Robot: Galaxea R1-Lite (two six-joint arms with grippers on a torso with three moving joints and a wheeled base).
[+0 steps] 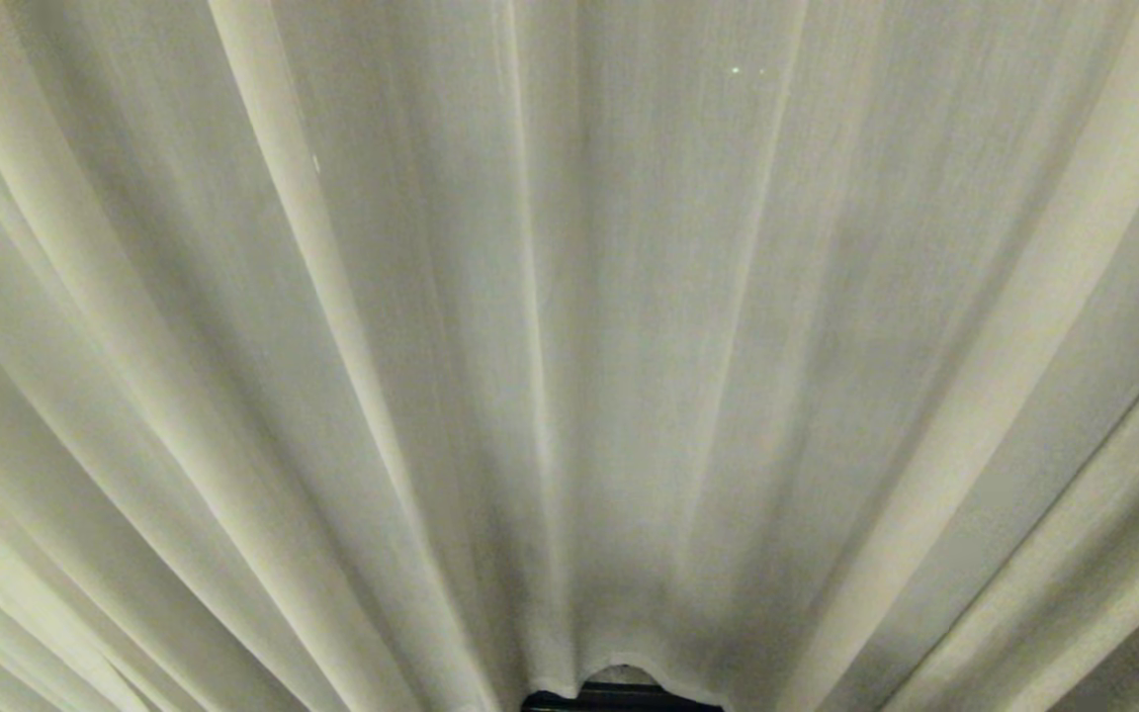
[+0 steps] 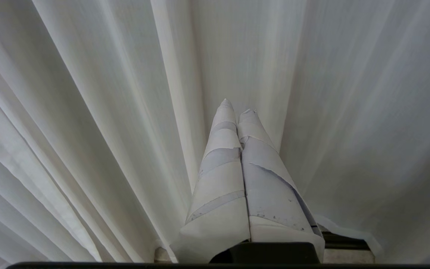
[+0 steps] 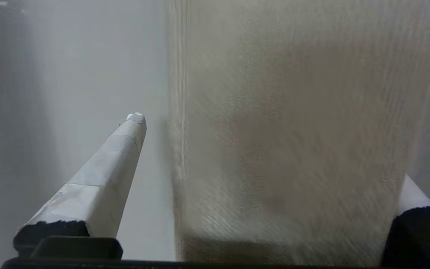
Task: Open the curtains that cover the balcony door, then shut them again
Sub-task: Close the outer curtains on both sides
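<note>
Pleated curtains (image 3: 293, 130) everywhere, one thick fold between the wide-spread, unclosed fingers (image 3: 106, 175) of the right gripper (image 3: 271, 149)

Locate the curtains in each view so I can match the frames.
Head view: the curtains fill the whole picture, pleats fanning upward; neither gripper shows.
Left wrist view: they fill the picture behind the shut left gripper.
Right wrist view: a grainy fold crosses the picture between the open right gripper fingers.
Shared landmark: the cream vertical pleats.
</note>
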